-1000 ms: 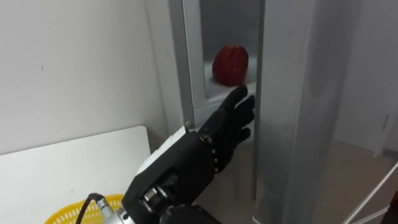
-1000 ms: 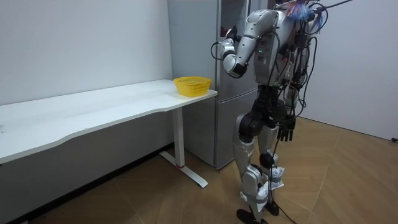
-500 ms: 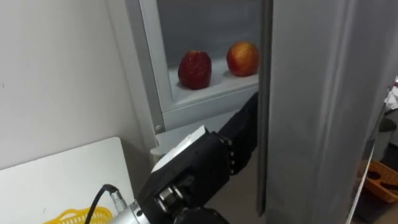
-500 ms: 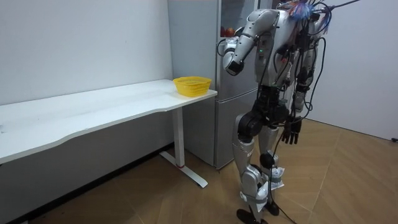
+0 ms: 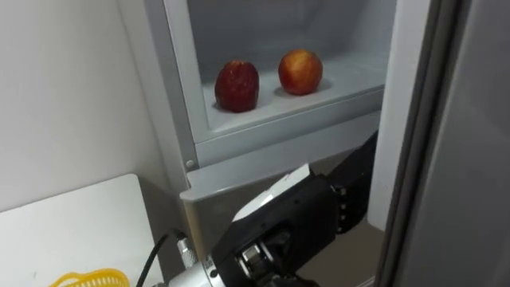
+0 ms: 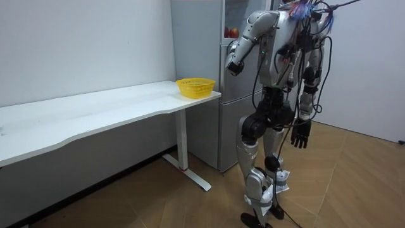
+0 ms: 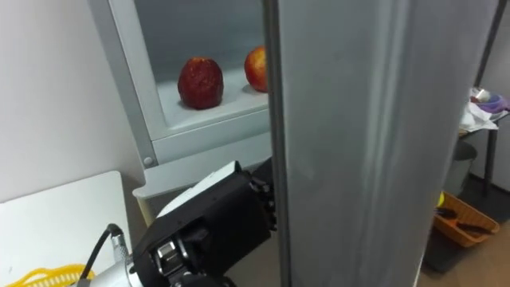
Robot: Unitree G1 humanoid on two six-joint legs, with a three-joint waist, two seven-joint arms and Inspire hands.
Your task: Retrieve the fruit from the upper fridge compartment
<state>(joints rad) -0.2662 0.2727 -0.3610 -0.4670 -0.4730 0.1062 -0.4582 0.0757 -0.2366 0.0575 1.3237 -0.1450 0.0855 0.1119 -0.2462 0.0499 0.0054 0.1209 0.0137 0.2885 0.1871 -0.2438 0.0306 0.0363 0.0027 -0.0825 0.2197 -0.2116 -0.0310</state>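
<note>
The left hand [image 5: 315, 214] is held raised at the fridge door [image 5: 454, 143], seemingly behind its edge; its grip cannot be told.

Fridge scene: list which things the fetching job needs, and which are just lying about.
Job: dark red apple, orange-red apple, fridge shelf, fridge door, left hand.
Lying about: yellow basket, white table.

This is a sparsely furnished indoor room, closer to a test space than a lived-in kitchen. It has bare white walls [image 6: 82, 44], a herringbone wood floor [image 6: 354, 183], one long white table [image 6: 95, 111] with a yellow basket [image 6: 195, 87], and a silver fridge [image 6: 202, 126] with two apples [image 5: 237, 85] inside.
</note>
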